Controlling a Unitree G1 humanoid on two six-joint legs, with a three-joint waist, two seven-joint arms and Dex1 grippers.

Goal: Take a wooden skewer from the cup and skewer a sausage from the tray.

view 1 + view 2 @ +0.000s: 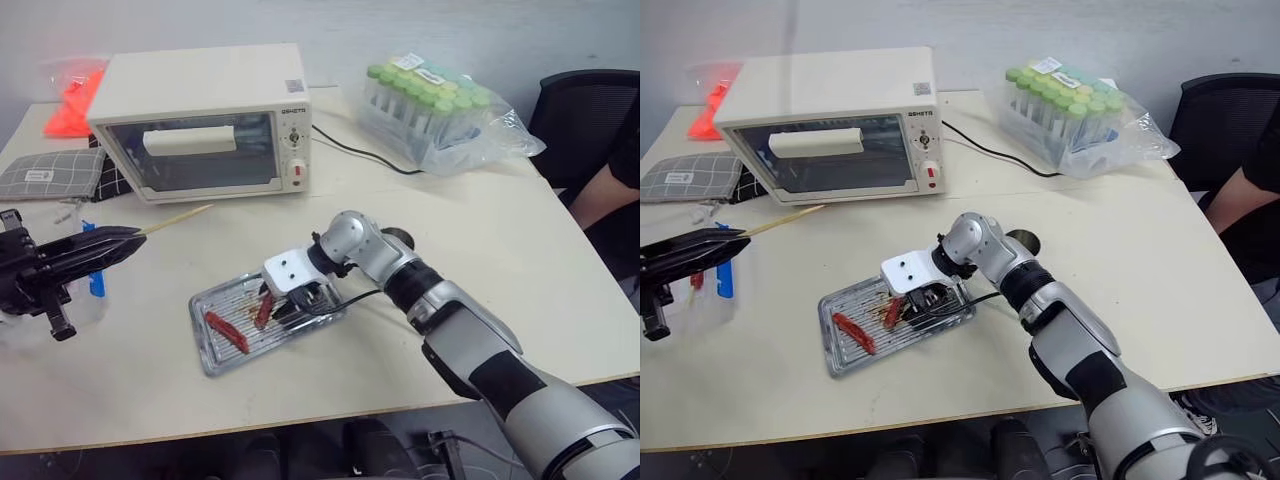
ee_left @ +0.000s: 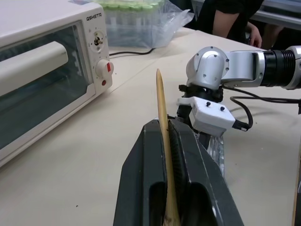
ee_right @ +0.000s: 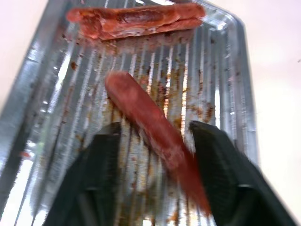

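Straddling the sausage [image 3: 150, 125] in the tray [image 3: 235, 84], the right fingers [image 3: 225, 183] stand apart; left fingers [image 2: 141, 188] pinch the wooden skewer [image 2: 162, 117].

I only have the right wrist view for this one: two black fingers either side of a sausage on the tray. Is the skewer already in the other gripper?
Observer: Yes. The left gripper is shut on the wooden skewer, whose pointed tip sticks out past the fingers.
Operator: Is that tip anywhere near the tray?
Observer: No. In the head views the skewer is held off to the left of the tray, above the table and clear of the tray.
Operator: What is around the tray?
Observer: A white toaster oven stands behind it, apart from it.
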